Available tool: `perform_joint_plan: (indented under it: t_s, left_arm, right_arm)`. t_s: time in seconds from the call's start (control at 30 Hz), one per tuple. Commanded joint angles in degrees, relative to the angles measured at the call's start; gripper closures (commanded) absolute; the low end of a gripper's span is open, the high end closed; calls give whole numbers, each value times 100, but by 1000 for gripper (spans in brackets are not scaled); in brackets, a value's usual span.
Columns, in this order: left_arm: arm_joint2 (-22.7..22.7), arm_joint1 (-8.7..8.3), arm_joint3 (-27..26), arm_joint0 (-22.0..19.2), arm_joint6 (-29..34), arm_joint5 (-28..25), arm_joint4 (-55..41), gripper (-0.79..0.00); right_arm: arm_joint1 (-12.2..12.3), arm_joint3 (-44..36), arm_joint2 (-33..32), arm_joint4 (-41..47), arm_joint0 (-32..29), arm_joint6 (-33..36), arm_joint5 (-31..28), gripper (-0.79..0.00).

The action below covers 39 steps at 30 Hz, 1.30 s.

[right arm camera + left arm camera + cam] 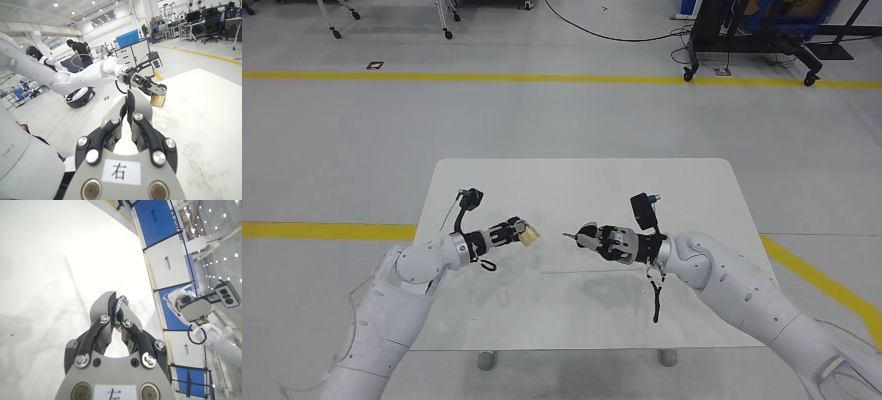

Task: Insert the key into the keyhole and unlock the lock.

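Observation:
A brass padlock (530, 235) hangs above the white table (642, 190), left of centre, with my left gripper (517, 233) shut on its silver shackle (119, 303). In the right wrist view the padlock's body (158, 101) dangles below the left gripper (159, 90). My right gripper (585, 238) faces it from the right, a short gap away. It is shut on the key, whose thin tip (568, 237) points toward the padlock. The right gripper (127, 98) has its pads pressed together, and they hide the key in the right wrist view.
The table surface around both arms is bare white. A black cable loop (656, 300) hangs from the right forearm. Yellow floor lines (322, 229) run past the table, and equipment stands (752, 40) are far behind it.

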State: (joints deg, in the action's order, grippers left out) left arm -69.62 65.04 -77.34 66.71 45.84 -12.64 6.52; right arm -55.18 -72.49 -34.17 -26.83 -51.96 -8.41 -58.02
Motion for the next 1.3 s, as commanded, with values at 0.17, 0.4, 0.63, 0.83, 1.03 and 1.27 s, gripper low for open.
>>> perform_joint_plan:
  t_s: [0.17, 0.4, 0.63, 0.83, 1.03, 1.27]
  left_arm:
    - [89, 17, -10, 77, 68, 83, -160, 0]
    - [156, 101, 373, -147, 742, 416, -1709, 0]
    - [205, 159, 887, -423, 1161, 810, -2586, 0]
    - [170, 176, 1184, -582, 1461, 972, -3084, 0]
    - [61, 174, 1280, -607, 1438, 839, -3370, 0]
    - [27, 168, 1309, -595, 1573, 832, -3569, 0]
  right_arm:
    - [3, 0, -4, -1, -1, -2, 2, 0]
    - [-80, -147, 93, 142, -126, 188, 39, 0]
    - [-365, -82, 360, 488, 18, 359, 2, 0]
    - [-577, 114, 481, 647, 148, 451, 2, 0]
    - [-712, 341, 569, 1445, 43, 487, 2, 0]
    - [-809, 734, 768, 3072, 101, 1539, 60, 0]
